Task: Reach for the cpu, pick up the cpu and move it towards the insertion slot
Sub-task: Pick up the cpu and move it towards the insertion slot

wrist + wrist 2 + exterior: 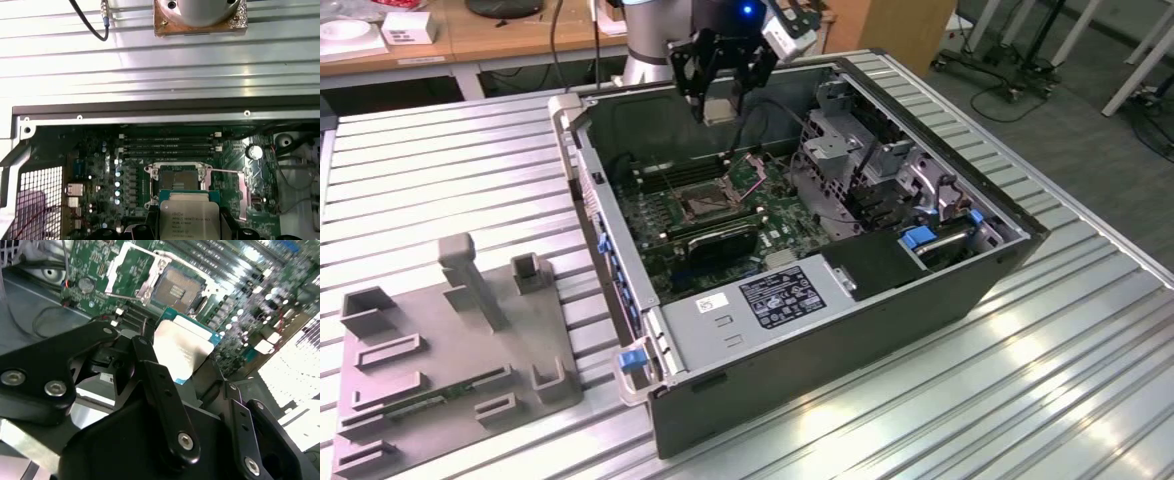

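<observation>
My tool (720, 95) grips the cpu (182, 347) above the open computer case (854, 330).
The chip sits clamped between my black fingers (155, 375), its silvery top showing in both wrist views (189, 220). It hangs clear of the green board, near the far edge of the case, with the insertion slot (179, 179) open just beyond it, frame lifted, on the board.

1 cpu (189, 220), 1 insertion slot (178, 179), 1 computer case (854, 330), 1 claw (720, 100), 1 grey fixture block (447, 360)
</observation>
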